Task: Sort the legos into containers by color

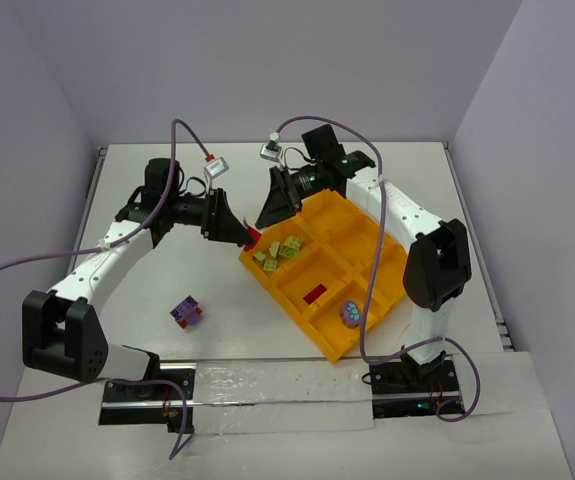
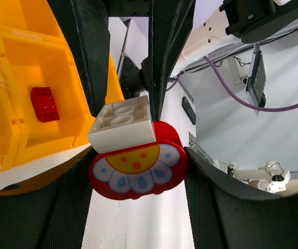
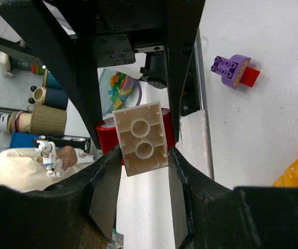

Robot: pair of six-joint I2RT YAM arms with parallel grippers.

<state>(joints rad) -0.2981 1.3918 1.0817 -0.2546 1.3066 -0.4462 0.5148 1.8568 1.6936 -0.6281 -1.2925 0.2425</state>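
Note:
A red lego with a flower face (image 2: 137, 168) and a white brick (image 2: 122, 127) are stuck together at the left corner of the orange-yellow tray (image 1: 342, 215). My left gripper (image 2: 138, 179) is shut on the red piece (image 1: 253, 236). My right gripper (image 3: 142, 155) is shut on the white brick (image 3: 141, 137) from the opposite side. Yellow-green legos (image 1: 279, 250), a red brick (image 1: 315, 294) and a purple piece (image 1: 351, 313) lie in separate compartments. A purple and red clump (image 1: 186, 312) lies on the table; it also shows in the right wrist view (image 3: 234, 70).
Both arms meet over the table just left of the tray. The left arm's cable loops above its wrist. The table's near edge has a taped strip (image 1: 267, 385). Walls enclose the table on three sides.

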